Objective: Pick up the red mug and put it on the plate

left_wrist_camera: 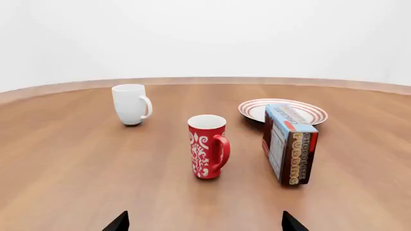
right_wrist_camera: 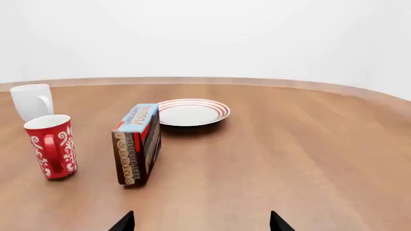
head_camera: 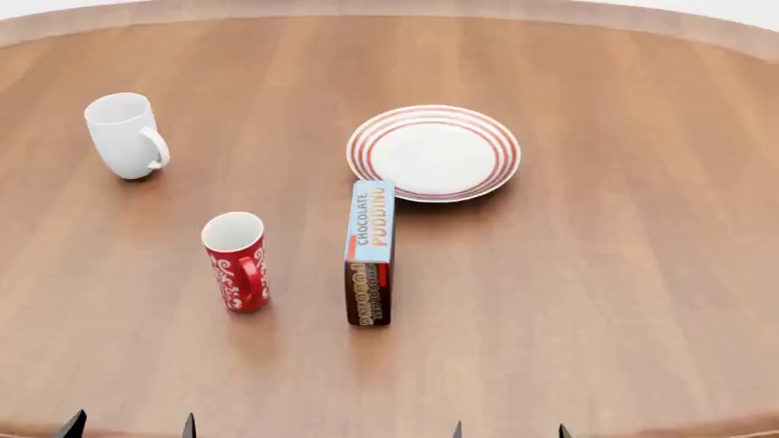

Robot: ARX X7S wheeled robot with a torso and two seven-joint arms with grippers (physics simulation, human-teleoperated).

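The red mug (head_camera: 236, 261) with a white swirly pattern stands upright on the table, left of centre; it also shows in the left wrist view (left_wrist_camera: 207, 146) and the right wrist view (right_wrist_camera: 53, 146). The plate (head_camera: 433, 151), white with red rings, lies farther back and to the right, empty; it also shows in both wrist views (left_wrist_camera: 283, 110) (right_wrist_camera: 190, 112). My left gripper (head_camera: 130, 426) is open and empty at the near table edge, well short of the red mug (left_wrist_camera: 204, 222). My right gripper (head_camera: 509, 429) is open and empty at the near edge (right_wrist_camera: 200, 222).
A chocolate pudding box (head_camera: 370, 250) stands on edge between the red mug and the plate. A plain white mug (head_camera: 124, 136) stands at the back left. The round wooden table (head_camera: 608, 274) curves away at the far edge.
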